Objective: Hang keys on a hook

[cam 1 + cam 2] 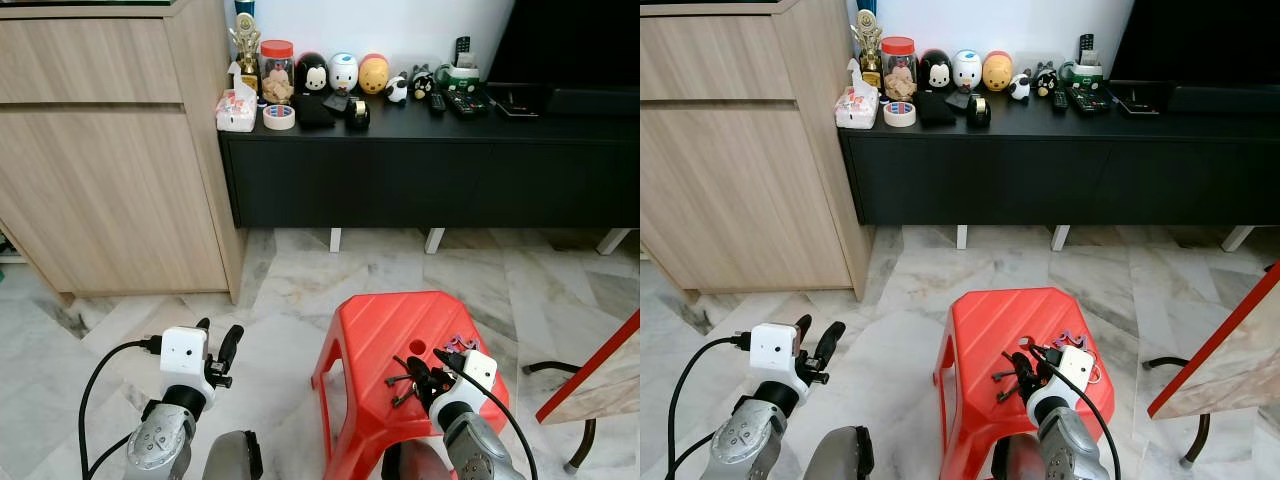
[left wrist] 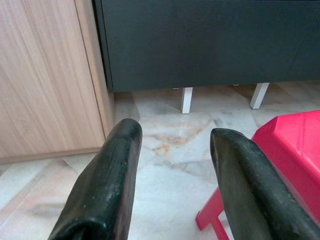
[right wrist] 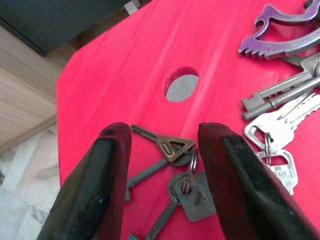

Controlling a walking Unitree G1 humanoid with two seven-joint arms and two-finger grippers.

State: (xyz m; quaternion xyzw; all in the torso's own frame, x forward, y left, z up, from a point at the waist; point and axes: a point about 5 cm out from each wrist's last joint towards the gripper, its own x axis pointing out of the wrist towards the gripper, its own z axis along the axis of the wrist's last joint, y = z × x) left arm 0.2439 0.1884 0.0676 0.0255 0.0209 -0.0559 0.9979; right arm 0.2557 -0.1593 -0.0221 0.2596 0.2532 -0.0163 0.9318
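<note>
A bunch of dark keys (image 3: 176, 151) on a ring lies on the top of a red plastic stool (image 1: 375, 320), near its round hole (image 3: 181, 86). My right gripper (image 3: 165, 137) is open just above this bunch, one black finger (image 3: 107, 165) on each side of it, not touching it. A second bunch of silver keys (image 3: 280, 132) with a purple carabiner (image 3: 280, 40) lies beside it, toward the stool's right edge. My left gripper (image 1: 218, 340) is open and holds nothing, raised over the floor to the left of the stool.
A low black console (image 1: 420, 170) runs along the far wall, carrying figurines, a jar (image 1: 276, 70), tape rolls and remotes. A wooden cabinet (image 1: 110, 150) stands at the left. A red-edged board (image 1: 600, 385) and a curved black leg (image 1: 550, 368) are at the right. The floor is marble tile.
</note>
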